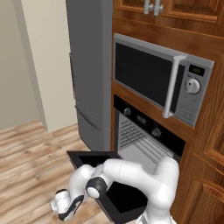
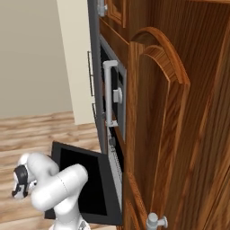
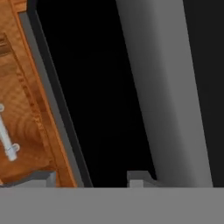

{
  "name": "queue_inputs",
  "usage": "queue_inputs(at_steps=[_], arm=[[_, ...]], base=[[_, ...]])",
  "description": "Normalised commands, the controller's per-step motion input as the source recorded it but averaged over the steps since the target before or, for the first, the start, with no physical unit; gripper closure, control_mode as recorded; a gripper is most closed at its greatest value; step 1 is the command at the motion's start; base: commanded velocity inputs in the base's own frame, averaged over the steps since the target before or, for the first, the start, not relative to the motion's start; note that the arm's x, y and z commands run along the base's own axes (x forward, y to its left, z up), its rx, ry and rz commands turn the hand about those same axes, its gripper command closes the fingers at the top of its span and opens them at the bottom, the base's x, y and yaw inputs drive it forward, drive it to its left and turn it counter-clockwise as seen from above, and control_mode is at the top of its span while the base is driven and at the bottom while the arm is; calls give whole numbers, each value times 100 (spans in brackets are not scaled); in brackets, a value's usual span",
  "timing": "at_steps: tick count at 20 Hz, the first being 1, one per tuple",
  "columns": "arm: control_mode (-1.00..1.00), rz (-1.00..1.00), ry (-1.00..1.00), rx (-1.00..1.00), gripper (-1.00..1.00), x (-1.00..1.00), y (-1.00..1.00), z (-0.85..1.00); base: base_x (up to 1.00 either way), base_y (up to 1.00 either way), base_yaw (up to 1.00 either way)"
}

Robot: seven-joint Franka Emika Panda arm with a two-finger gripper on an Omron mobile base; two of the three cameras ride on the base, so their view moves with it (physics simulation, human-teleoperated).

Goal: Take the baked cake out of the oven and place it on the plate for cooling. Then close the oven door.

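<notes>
- The oven door [image 1: 114, 192] hangs partly open, at a slant, under the oven [image 1: 146, 131].
- The end effector [image 1: 65, 209] sits low by the door's front edge.
- I cannot tell if its jaws grip the long grey handle [image 3: 164, 96].

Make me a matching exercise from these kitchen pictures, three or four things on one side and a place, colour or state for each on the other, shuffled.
Things:
1. oven door
2. microwave
3. floor
4. gripper

Descriptions:
A. pale wooden planks
B. silver frame, upright handle
C. hanging low over the floor, in front of the open door
D. black, swung partly open

Pairs: 1-D, 2-B, 3-A, 4-C
</notes>
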Motion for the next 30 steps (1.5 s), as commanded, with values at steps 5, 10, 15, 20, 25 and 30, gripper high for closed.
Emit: queue_inputs(at_steps=[5, 10, 15, 20, 25, 30], arm=[[-100, -11, -16, -19, -100, 21, -71, 55], [-100, -2, -9, -15, -100, 23, -88, 45], [-100, 0, -4, -12, -100, 26, -100, 35], [-100, 0, 0, -6, -100, 23, -100, 38], [-100, 1, 0, 0, -100, 27, -100, 43], [-100, 3, 0, 0, -100, 27, -100, 45]], base=[[0, 0, 0], [0, 0, 0], [0, 0, 0], [0, 0, 0], [0, 0, 0], [0, 0, 0]])
